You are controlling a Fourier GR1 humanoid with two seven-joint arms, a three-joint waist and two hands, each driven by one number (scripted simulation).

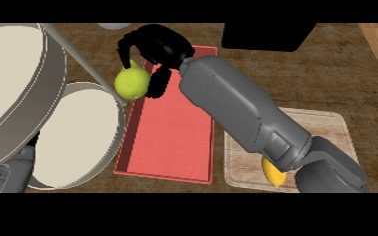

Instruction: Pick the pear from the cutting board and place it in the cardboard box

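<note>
I'm seeing my right hand [157,50] curling its fingers and thumb around the pear [131,82], holding it above the left edge of the red cardboard box [171,135]. The cutting board [325,125] is lying right of the box, a yellow fruit [272,174], possibly a lemon, showing beneath my forearm. Two pale round pans [74,140] are sitting left.
</note>
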